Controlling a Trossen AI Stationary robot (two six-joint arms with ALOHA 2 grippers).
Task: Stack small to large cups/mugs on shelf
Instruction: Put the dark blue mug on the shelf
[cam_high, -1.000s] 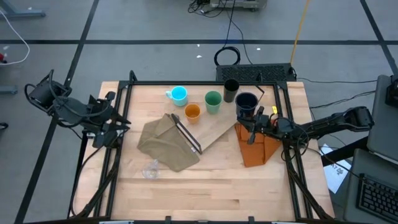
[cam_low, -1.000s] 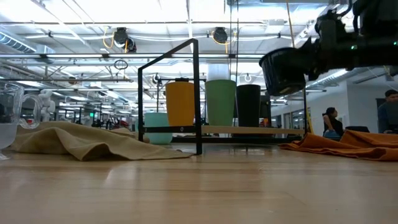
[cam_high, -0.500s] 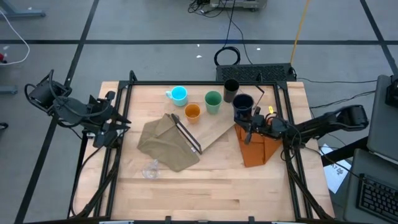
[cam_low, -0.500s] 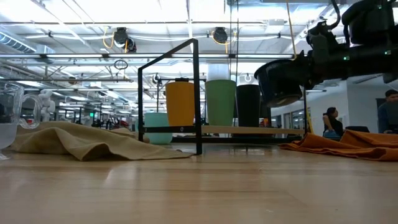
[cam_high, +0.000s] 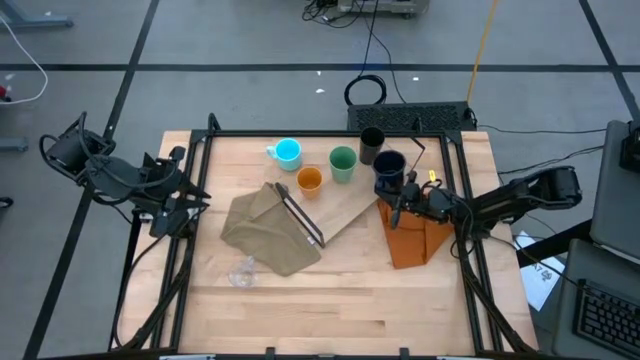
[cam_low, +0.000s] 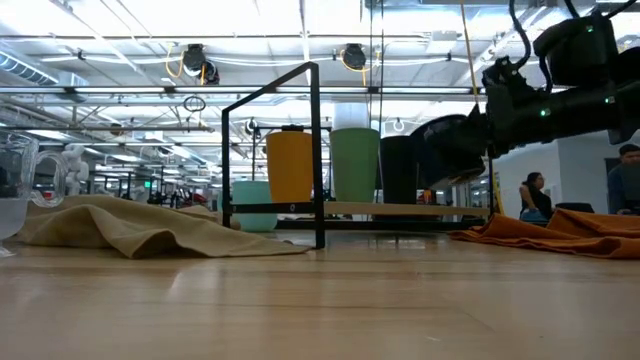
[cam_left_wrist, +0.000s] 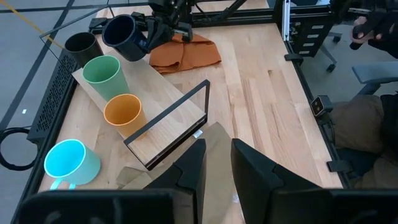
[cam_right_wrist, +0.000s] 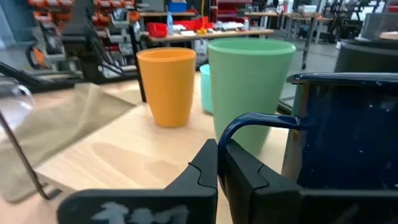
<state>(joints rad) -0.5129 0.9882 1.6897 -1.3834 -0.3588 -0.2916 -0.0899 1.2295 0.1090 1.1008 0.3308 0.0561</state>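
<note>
The right gripper (cam_high: 400, 199) is clamped shut on the handle of the dark navy mug (cam_high: 390, 168), carrying it tilted just above the shelf board (cam_high: 345, 212), beside the black tumbler (cam_high: 371, 143). To finish this step well, I would bring the mug upright before it goes down, so its base meets the board flat, and lower it with a sliver of room from the tumbler so neither is knocked. The handle should point away from the tumbler, toward the orange cloth (cam_high: 412, 240), so the fingers can release without dragging the mug along. Release only once it sits square.

The left gripper (cam_high: 190, 205) waits off the shelf's far side, past the olive cloth (cam_high: 265, 230), its fingers (cam_left_wrist: 186, 171) slightly apart with nothing between them.

Count: six vessels in all. On the board stand the orange cup (cam_high: 309, 180), the green cup (cam_high: 343, 162) and the black tumbler, three in a row. The cyan mug (cam_high: 287, 152) sits on the table just off the board's end near the orange cup. The tiny clear cup (cam_high: 241, 272) lies beyond the olive cloth, well away from the shelf. Two cloths, two arms, one shelf
</note>
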